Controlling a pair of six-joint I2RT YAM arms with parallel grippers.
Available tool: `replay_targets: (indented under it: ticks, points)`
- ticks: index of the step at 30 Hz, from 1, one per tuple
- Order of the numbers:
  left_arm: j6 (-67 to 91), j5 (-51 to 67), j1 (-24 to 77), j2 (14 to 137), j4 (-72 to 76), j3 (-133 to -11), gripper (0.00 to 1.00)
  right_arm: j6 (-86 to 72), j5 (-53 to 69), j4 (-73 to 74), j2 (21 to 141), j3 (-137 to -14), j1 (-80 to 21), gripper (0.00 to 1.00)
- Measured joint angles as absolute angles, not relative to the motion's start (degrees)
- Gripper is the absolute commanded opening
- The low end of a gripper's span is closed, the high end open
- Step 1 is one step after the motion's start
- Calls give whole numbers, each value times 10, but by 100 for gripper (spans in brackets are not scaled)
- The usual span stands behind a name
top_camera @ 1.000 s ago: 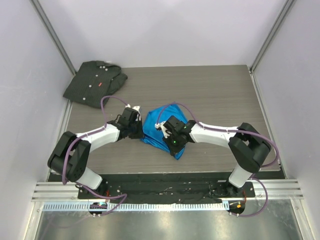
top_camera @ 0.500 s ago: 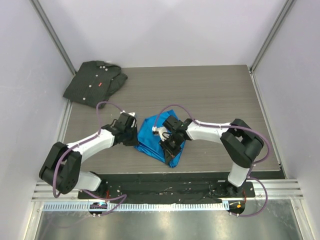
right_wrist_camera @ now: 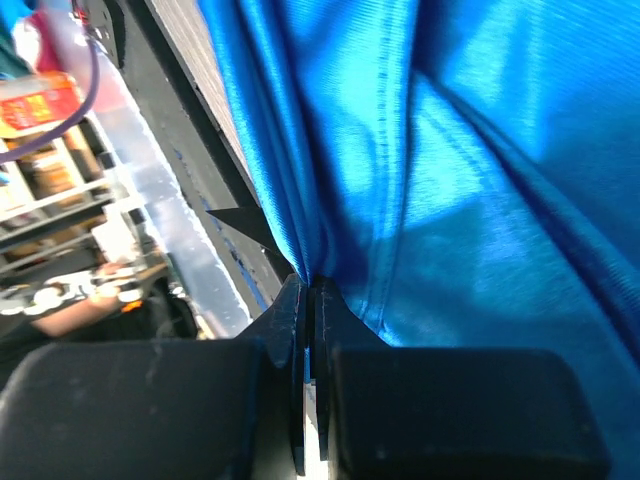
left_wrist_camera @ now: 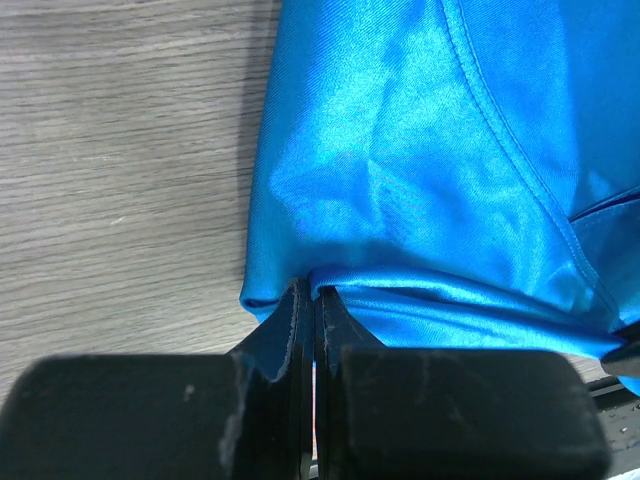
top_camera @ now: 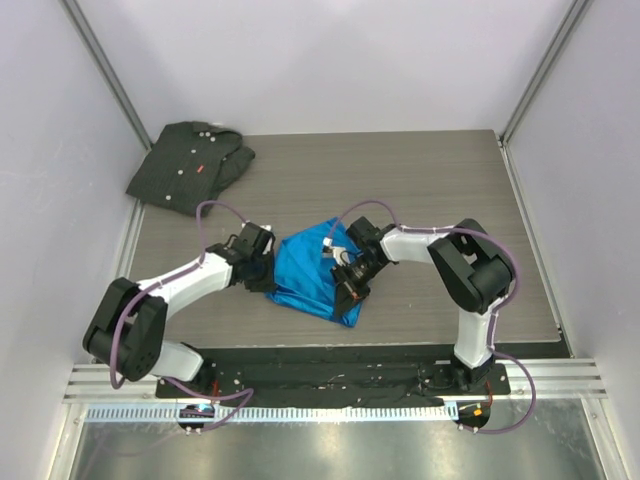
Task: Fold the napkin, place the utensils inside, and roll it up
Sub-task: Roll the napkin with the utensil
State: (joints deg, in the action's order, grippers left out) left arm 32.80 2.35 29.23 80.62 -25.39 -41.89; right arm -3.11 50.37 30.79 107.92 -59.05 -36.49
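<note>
A bright blue, slightly shiny thin cloth napkin [top_camera: 305, 275] lies on the grey wood-grain worktop [top_camera: 430, 190], near its middle and toward the near edge, between the two arms. It is not flat. It is gathered into an uneven, roughly diamond-shaped bundle with several folds and creases, and its nearest corner comes close to the worktop's front edge.

The left pincer [left_wrist_camera: 313, 292] is clenched on the napkin's left side. In the left wrist view its two black fingers [left_wrist_camera: 292, 335] are pressed together, with a ridge of blue fabric nipped between their tips. From that point the cloth spreads away over the wood, and a stitched hem curves across the upper right of that view.

The right pincer [right_wrist_camera: 308, 288] is likewise clenched on the napkin, at its right side. In the right wrist view the fingers are closed with only a thin line between them, and long pleats of blue cloth run away from the pinch. Beyond the cloth on the left of that view are the worktop's edge and the dark base plate [right_wrist_camera: 190, 110].

From above, both arms reach inward, so the two pincers stand near each other with the bundle between them.

A dark grey-black buttoned shirt with a small red tag [top_camera: 190, 165] lies crumpled at the far left corner of the worktop, well apart from the napkin.
</note>
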Motion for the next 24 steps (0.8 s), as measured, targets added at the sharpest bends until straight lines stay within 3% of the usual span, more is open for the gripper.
replay_targets:
  ticks: [6,10,12,16,19,24]
  points:
    - [328,24,292,816,-256,-426,0,-32,535,307,1119,-593,-336,1]
    - [328,27,292,824,-256,-433,0,-33,536,310,1120,-599,-323,17]
    - [328,27,292,825,-256,-433,1,-36,529,314,1115,-603,-321,30]
    - [329,27,292,825,-256,-433,0,-44,487,325,1064,-612,-320,41]
    - [329,30,292,825,-256,-433,0,-48,430,328,994,-626,-326,40]
    - [330,33,292,825,-256,-433,0,-62,341,308,895,-649,-369,27]
